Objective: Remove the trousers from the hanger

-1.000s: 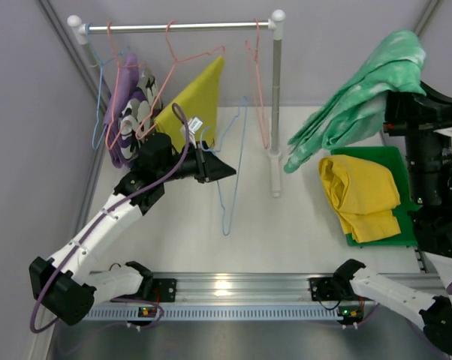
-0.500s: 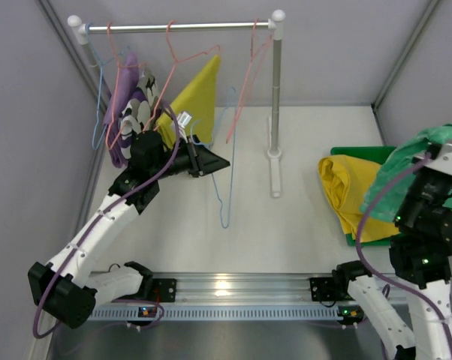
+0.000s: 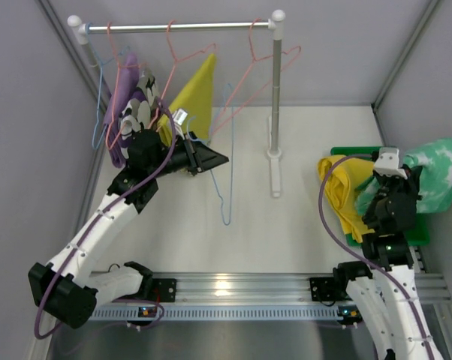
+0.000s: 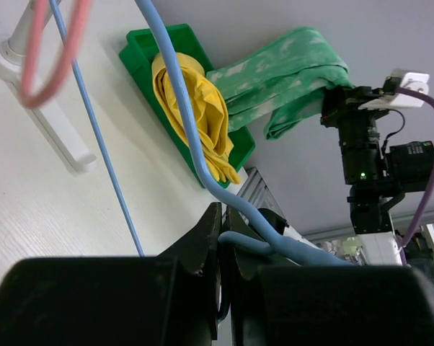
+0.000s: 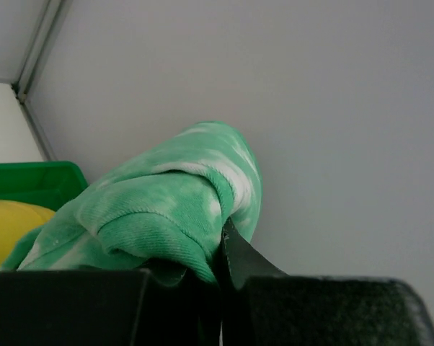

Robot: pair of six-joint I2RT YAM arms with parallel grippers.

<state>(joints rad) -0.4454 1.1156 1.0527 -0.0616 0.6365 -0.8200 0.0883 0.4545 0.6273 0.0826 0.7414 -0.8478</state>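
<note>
Top external view, catalogued near to far.

1. Right gripper [image 3: 405, 184], mid right. Its fingers are pressed together on a fold of the mint green trousers [image 3: 440, 176]; the right wrist view confirms the cloth pinched between them. The garment is bunched, held above the far right part of the green tray [image 3: 414, 234]. Its long axis runs roughly left to right, the bulk toward the right wall. Which end is the waist cannot be told.

2. Yellow trousers [image 3: 357, 187], folded in the same tray, off any hanger. The long axis runs near to far, and the near end touches the tray's near rim.

3. Left gripper [image 3: 218, 159], mid left. The left wrist view shows its fingers clamped on the wire of a bare blue hanger [image 3: 227, 202], which hangs toward the near side.

4. Olive-yellow trousers [image 3: 196, 94], far left of centre, draped on a pink hanger [image 3: 182, 56] hooked to the rail [image 3: 173, 27]. The cloth forms a triangle with its apex pointing far, toward the rail, and its long axis hangs down from it.

5. Lilac garment [image 3: 121, 97] and camouflage garment [image 3: 140, 109], far left on the rail.

Step judged in hand: depositing the mint green pair. The next move calls for lowering it over the tray and parting the right fingers. One pair would then remain hung.
</note>
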